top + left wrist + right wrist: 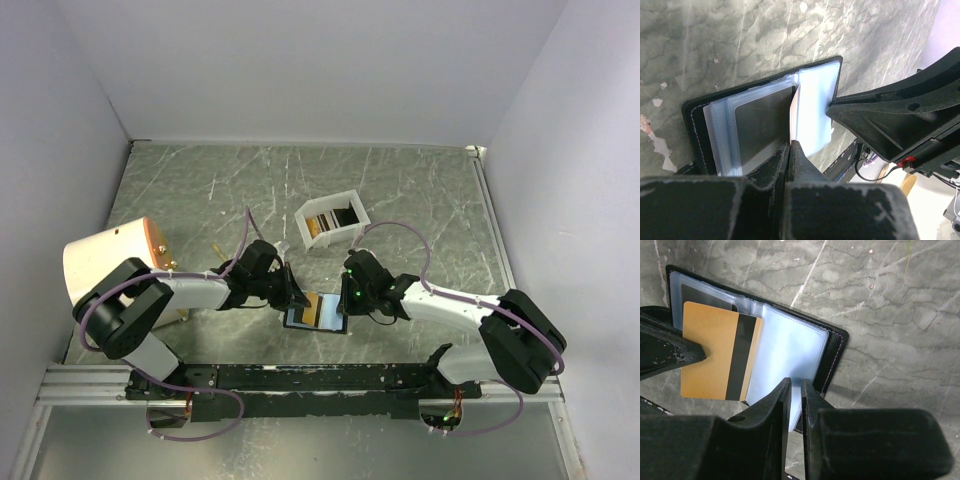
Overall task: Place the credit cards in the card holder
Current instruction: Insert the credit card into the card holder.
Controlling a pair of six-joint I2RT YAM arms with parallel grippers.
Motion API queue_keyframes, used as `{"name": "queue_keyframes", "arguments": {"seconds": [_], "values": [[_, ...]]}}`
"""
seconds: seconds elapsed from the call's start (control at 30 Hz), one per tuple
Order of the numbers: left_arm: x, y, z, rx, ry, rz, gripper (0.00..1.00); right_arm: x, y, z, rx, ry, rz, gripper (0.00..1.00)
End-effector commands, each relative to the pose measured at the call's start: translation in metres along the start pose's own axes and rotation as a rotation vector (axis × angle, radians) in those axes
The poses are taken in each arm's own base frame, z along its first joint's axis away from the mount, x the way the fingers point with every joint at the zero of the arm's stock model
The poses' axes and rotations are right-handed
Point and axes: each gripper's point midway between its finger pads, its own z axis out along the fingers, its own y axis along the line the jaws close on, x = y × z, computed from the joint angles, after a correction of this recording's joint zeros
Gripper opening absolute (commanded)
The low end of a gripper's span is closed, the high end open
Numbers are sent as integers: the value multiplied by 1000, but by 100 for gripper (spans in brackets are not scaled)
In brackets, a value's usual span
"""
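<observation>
Thin, stiff and slick, the gold card sits mid-left in the right wrist view, pinched by its edge in the left gripper over the open card holder. The right gripper is nearly closed on a floppy clear sleeve, probably the best hold to steady something so light.

Black card holder with pale blue clear sleeves. Gold credit card with a black stripe. Grey-green marbled table, veined white. White box.
</observation>
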Motion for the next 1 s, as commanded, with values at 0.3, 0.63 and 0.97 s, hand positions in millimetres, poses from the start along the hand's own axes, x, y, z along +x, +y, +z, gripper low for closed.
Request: {"name": "queue_keyframes", "arguments": {"seconds": [0.3, 0.63, 0.97], "values": [[-6, -1, 6, 52, -36, 16, 7, 3, -7, -2, 31, -2, -3, 14], [1, 7, 9, 64, -26, 1, 7, 3, -7, -2, 34, -3, -2, 14], [12, 14, 9, 77, -2, -23, 7, 6, -9, 0, 34, 1, 8, 14]]}}
